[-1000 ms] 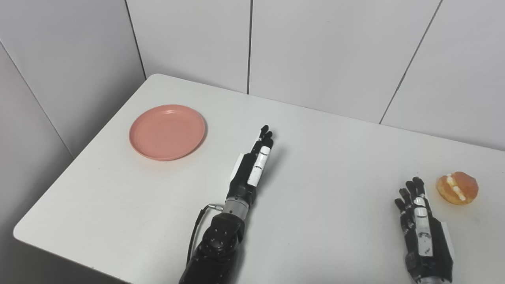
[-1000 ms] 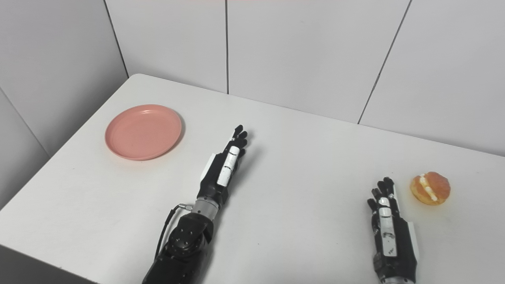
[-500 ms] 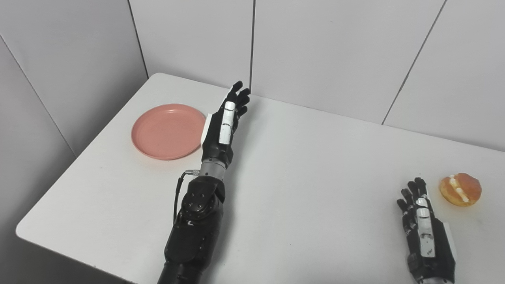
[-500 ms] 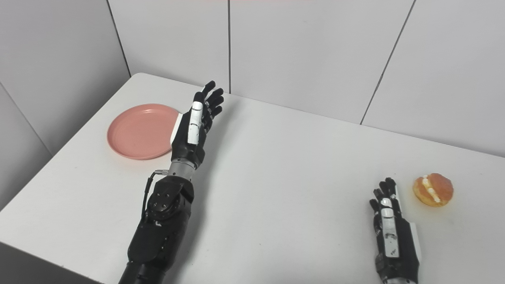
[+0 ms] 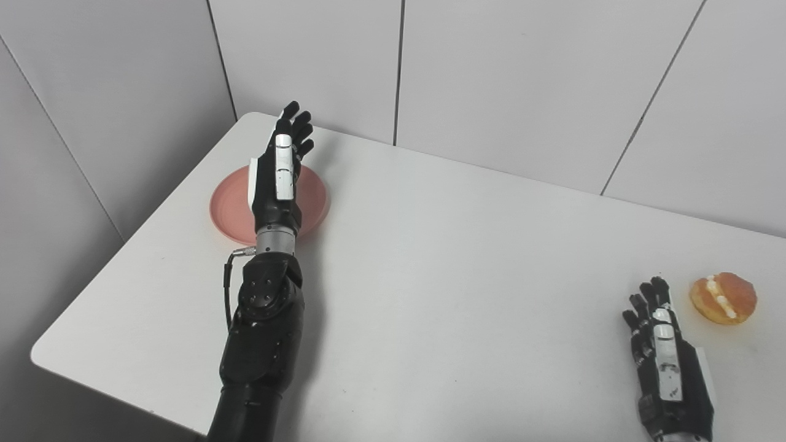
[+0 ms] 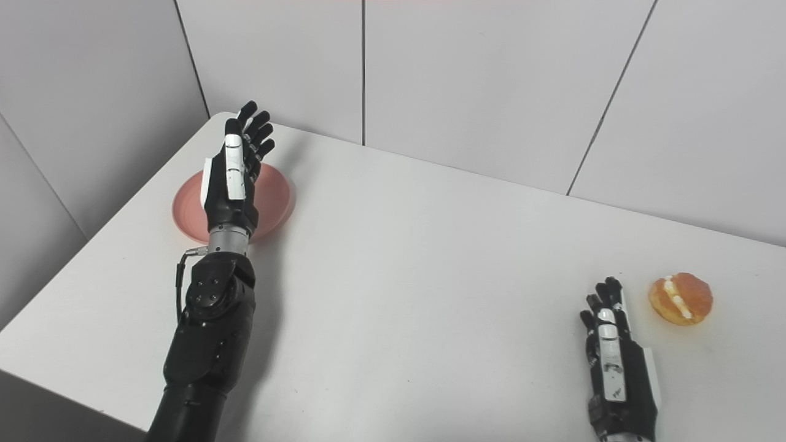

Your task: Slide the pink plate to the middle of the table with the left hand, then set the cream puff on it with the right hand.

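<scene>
Pale wall panels enclose a white table (image 5: 430, 258), where the round pink plastic plate (image 5: 316, 199) sits near the far left corner under the empty, spread-fingered left hand (image 5: 277, 178). It should move on past the plate to its left side and push it gently toward centre. The right hand (image 5: 666, 362) lies empty with fingers apart beside the orange cream-filled cream puff (image 5: 723, 298).

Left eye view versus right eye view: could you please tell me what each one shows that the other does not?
Only the left eye view shows the rounded near-left corner of the white table; the right eye view crops it.

Both views show the fingers of the left robot hand fanned apart, with gaps between them.

Both show that open robot hand in front of the round pink plate, covering its middle. Both also show the right robot hand lying open beside the orange cream puff, not touching it.
</scene>
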